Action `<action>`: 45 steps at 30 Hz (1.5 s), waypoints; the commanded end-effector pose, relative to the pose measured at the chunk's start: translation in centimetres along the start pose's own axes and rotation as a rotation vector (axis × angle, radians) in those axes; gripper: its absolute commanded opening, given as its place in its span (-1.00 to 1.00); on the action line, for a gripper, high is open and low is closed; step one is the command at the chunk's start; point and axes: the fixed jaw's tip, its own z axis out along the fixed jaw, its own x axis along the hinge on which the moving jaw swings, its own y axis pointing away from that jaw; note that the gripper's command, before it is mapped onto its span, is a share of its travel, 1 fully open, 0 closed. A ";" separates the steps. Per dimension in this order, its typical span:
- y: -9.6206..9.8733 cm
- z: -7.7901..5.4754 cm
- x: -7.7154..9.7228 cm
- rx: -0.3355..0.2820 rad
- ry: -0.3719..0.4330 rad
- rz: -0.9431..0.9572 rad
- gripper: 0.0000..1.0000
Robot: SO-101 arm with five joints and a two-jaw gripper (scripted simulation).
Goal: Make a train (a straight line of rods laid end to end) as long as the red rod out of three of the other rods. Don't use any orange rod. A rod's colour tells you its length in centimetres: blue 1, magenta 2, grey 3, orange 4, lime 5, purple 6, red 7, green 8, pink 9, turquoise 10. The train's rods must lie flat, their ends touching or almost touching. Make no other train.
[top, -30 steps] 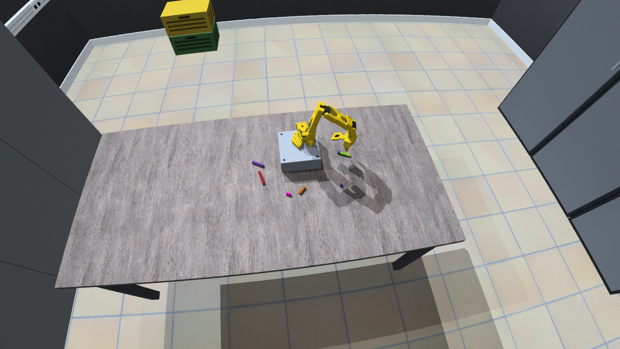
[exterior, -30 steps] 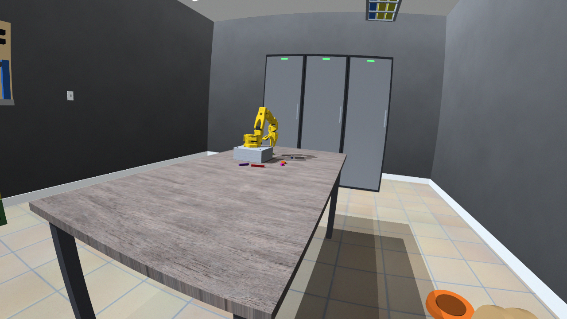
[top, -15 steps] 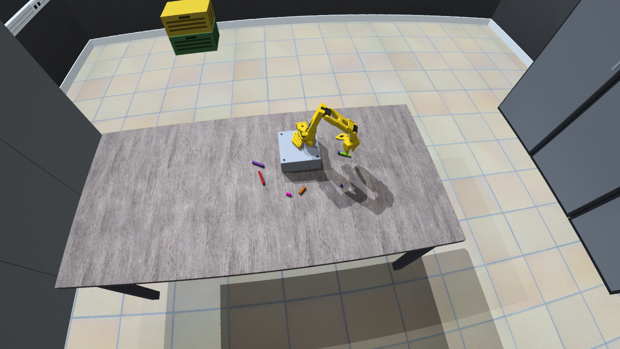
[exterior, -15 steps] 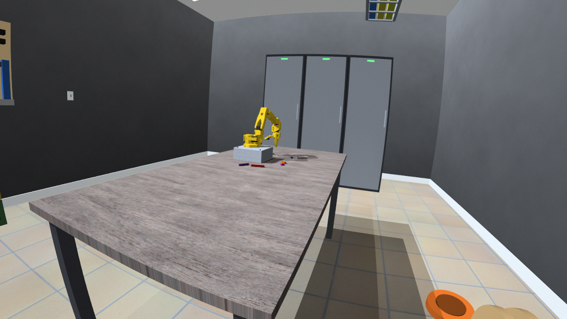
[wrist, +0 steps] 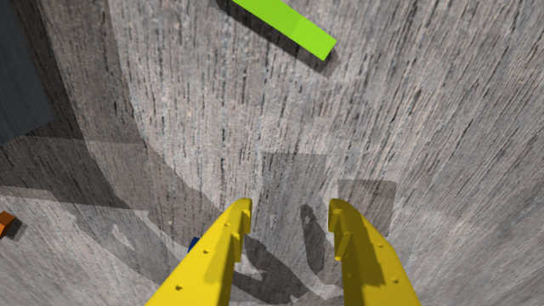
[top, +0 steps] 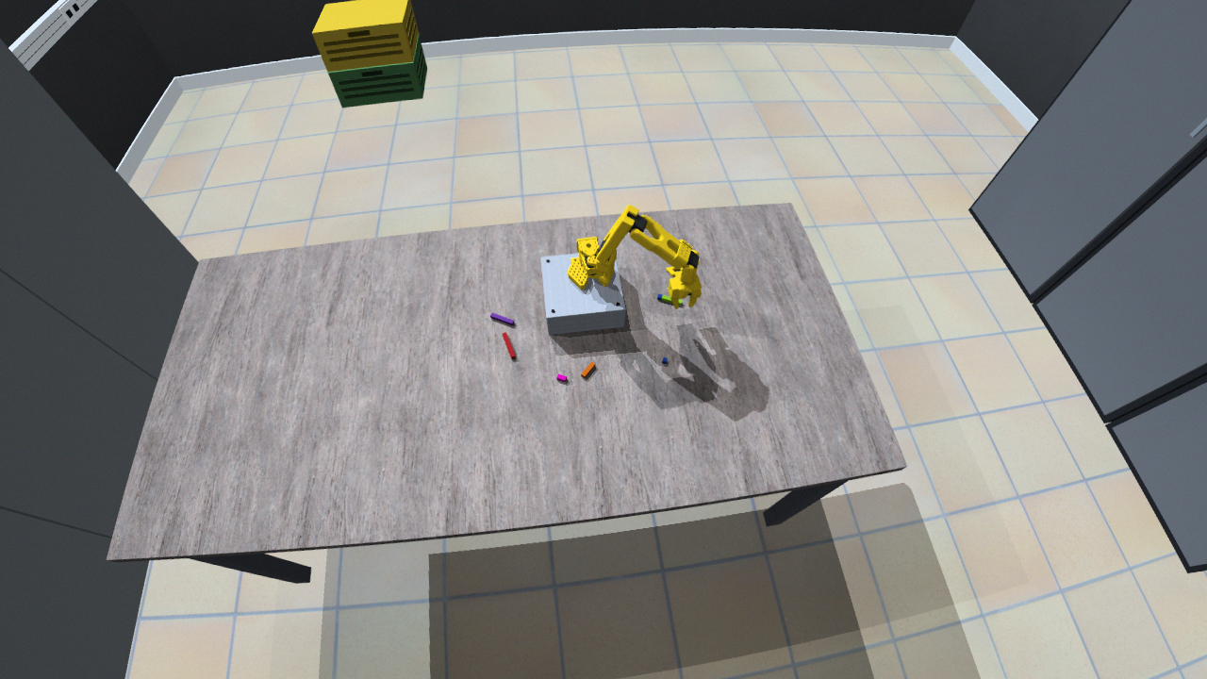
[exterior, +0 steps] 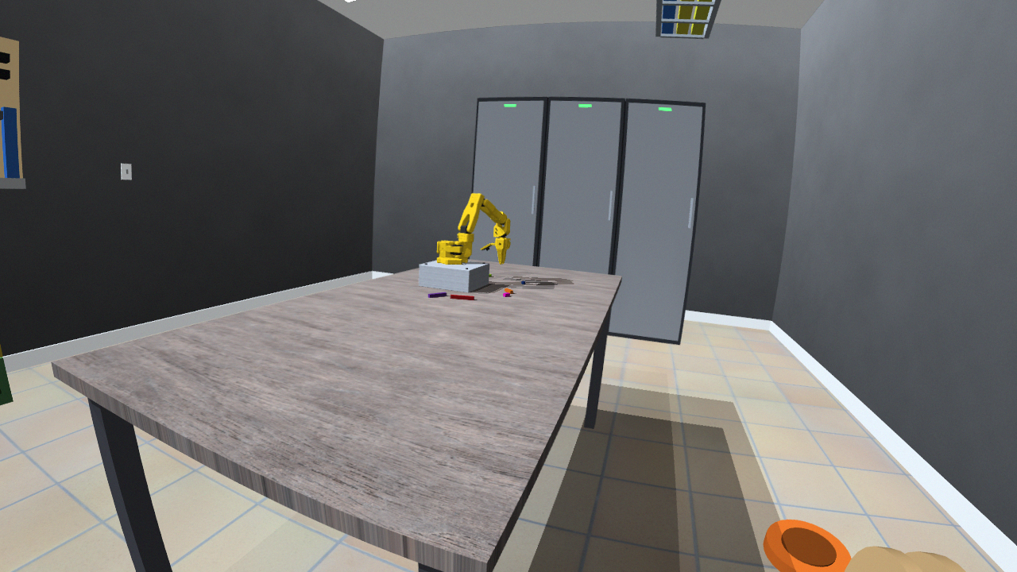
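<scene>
Gripper [top: 685,304] [exterior: 493,256] [wrist: 290,204] stands open and empty above the table [top: 338,405] [exterior: 319,398] [wrist: 191,106], fingers parted; lime rod [top: 670,299] [exterior: 490,275] [wrist: 293,25] lies flat beyond the fingertips in the wrist view; one blue rod [top: 659,297] adjoins its end nearer the base block [top: 586,323] [exterior: 444,277] [wrist: 21,85]; second blue rod [top: 665,360] [exterior: 523,282] [wrist: 193,244] lies well apart from that pair, in shadow; red rod [top: 508,345] [exterior: 462,297] rests near the purple rod [top: 502,318] [exterior: 436,294]; magenta rod [top: 562,378] [exterior: 506,294] lies near the orange rod [top: 587,370] [exterior: 508,290] [wrist: 5,224], not touching.
</scene>
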 end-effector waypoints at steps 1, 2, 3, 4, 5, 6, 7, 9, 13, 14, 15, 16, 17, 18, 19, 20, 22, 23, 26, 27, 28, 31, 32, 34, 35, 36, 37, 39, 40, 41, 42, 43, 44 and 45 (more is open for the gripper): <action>0.4 0.1 0.7 -0.016 -0.009 0.166 -0.64; 0.4 0.1 0.8 -0.016 -0.009 0.173 -0.64; 0.4 0.1 1.0 -0.016 -0.009 0.228 -0.64; 0.5 0.1 1.2 -0.016 -0.008 0.273 -0.64; 0.5 0.1 1.3 -0.016 -0.008 0.283 -0.64; 0.6 0.1 1.5 -0.016 -0.008 0.338 -0.64; 0.6 0.1 1.7 -0.016 -0.007 0.381 -0.64; 0.7 0.1 2.0 -0.016 -0.007 0.450 -0.64; 0.8 0.1 2.3 -0.016 -0.007 0.506 -0.64; 0.9 0.2 2.5 -0.016 -0.006 0.562 -0.64; 1.0 0.2 2.8 -0.016 -0.006 0.617 -0.64; 1.1 0.2 3.0 -0.016 -0.006 0.658 -0.64; 1.1 0.2 3.1 -0.016 -0.005 0.673 -0.64; 1.2 0.2 3.3 -0.016 -0.005 0.728 -0.64; 1.2 0.2 3.5 -0.016 -0.005 0.770 -0.64; 1.3 0.2 3.6 -0.016 -0.005 0.783 -0.64; 1.4 0.2 4.0 -0.016 -0.004 0.881 -0.64; 1.5 0.2 4.1 -0.016 -0.004 0.891 -0.64; 1.7 0.2 4.6 -0.016 -0.003 0.997 -0.64; 1.8 0.2 4.8 -0.016 -0.003 1.049 -0.64; 1.8 0.2 4.8 -0.016 -0.003 1.049 -0.64; 2.0 0.3 5.3 -0.016 -0.002 1.150 -0.64; 2.1 0.3 5.5 -0.016 -0.002 1.198 -0.64; 2.2 0.3 5.7 -0.016 -0.002 1.248 -0.63; 2.3 0.3 5.9 -0.016 -0.001 1.295 -0.63; 2.4 0.3 6.1 -0.016 -0.001 1.336 -0.63; 2.4 0.3 6.2 -0.016 -0.001 1.341 -0.63; 2.6 0.3 6.6 -0.016 0.000 1.429 -0.63; 2.7 0.3 6.8 -0.016 0.000 1.471 -0.63; 2.9 0.3 7.0 -0.015 0.000 1.512 -0.63; 3.0 0.4 7.1 -0.015 0.000 1.552 -0.63; 3.1 0.4 7.3 -0.015 0.001 1.590 -0.63; 3.2 0.4 7.5 -0.015 0.001 1.626 -0.63; 3.2 0.4 7.5 -0.015 0.001 1.626 -0.63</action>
